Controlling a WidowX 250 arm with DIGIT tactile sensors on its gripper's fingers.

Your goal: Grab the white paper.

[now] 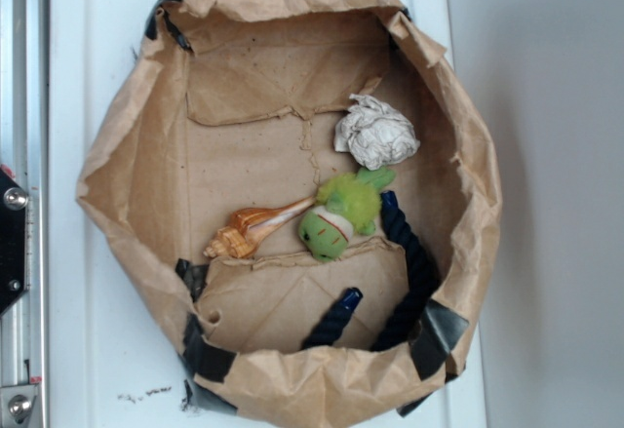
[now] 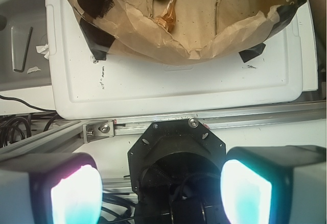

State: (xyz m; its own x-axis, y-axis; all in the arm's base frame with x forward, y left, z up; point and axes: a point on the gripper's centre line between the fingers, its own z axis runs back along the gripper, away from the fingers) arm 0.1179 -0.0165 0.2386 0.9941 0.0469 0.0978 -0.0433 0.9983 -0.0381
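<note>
The white paper (image 1: pixel 376 133) is a crumpled white-grey ball lying inside the brown paper bag (image 1: pixel 127 136), at its upper right, just above the green plush toy (image 1: pixel 341 215). The wrist view does not show the paper. My gripper (image 2: pixel 161 193) is open, its two glowing pads wide apart with nothing between them. It hangs over the black robot base (image 2: pixel 176 152), outside the bag and well short of the bag's near rim (image 2: pixel 168 50). The exterior view does not show the gripper.
A tan seashell (image 1: pixel 255 231) lies left of the plush, and a dark blue rope (image 1: pixel 409 272) curves along the bag's lower right. The bag sits on a white board (image 1: pixel 88 58). An aluminium rail (image 2: pixel 245 117) runs between the board and the base.
</note>
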